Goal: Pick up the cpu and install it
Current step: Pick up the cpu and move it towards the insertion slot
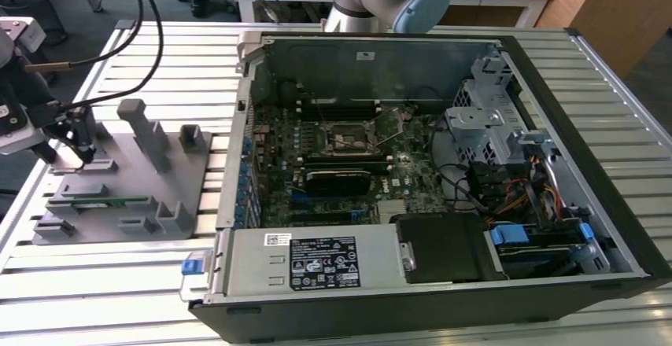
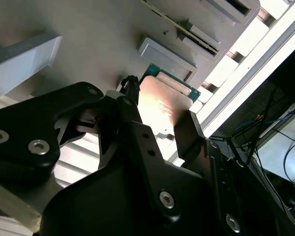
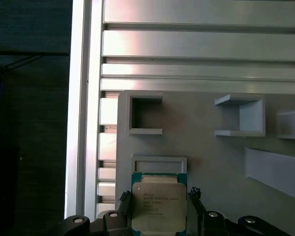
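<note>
- first wrist view: my gripper (image 3: 159, 199) has its black fingers (image 3: 125, 200) pressed against two opposite edges of the cpu (image 3: 159, 211), so i read it as clamped on the chip.
- second wrist view agrees: the cpu (image 2: 162, 103) sits between the fingers (image 2: 129, 96), one at each side, and its metal top catches a bright glare.
- the chip's silver top faces the first wrist camera, with a strip of green board showing along one edge.
- i cannot tell whether the cpu rests on the fixture (image 3: 211, 162) or hangs just clear of it.
- just beside the chip's green edge is a shallow rectangular frame (image 3: 159, 164) moulded into the fixture; two open-sided pockets (image 3: 145, 115) stand farther off.
- in the exterior view the gripper (image 1: 72, 153) is low over the grey fixture (image 1: 137, 196), at the exterior view's left.
- a green memory stick (image 1: 105, 201) lies in a slot of that fixture, near the gripper.
- the fixture sits on the slatted aluminium table (image 1: 126, 283).
- the open computer case (image 1: 609, 165) lies on the table just beside the fixture, toward the exterior view's right.
- inside it, the socket (image 1: 347, 136) on the motherboard (image 1: 315, 196) is well apart from the gripper.
- the arm's base (image 1: 389, 0) rises behind the case.
</note>
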`<state>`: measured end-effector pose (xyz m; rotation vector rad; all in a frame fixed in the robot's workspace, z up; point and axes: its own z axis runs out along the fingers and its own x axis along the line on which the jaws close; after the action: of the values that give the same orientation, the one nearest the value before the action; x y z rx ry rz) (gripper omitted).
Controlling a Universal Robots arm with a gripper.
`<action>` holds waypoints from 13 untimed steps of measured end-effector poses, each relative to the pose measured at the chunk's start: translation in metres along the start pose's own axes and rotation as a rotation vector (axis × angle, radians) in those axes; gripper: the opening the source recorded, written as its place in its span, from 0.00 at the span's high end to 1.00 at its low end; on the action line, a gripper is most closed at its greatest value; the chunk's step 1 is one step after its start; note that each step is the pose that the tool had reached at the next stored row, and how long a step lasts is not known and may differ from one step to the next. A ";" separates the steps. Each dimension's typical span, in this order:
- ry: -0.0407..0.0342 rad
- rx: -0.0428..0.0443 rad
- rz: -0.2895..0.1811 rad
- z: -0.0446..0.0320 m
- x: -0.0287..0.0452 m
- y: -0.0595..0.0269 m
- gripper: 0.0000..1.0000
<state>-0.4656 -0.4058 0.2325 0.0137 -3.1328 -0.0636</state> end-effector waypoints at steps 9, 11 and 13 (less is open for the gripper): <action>-0.0021 -0.0003 0.000 -0.0071 0.0002 0.0003 0.47; -0.0027 -0.0003 0.000 -0.0090 0.0002 0.0004 0.47; -0.0033 -0.0003 0.000 -0.0111 0.0003 0.0005 0.47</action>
<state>-0.4658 -0.4057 0.2436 0.0137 -3.1361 -0.0641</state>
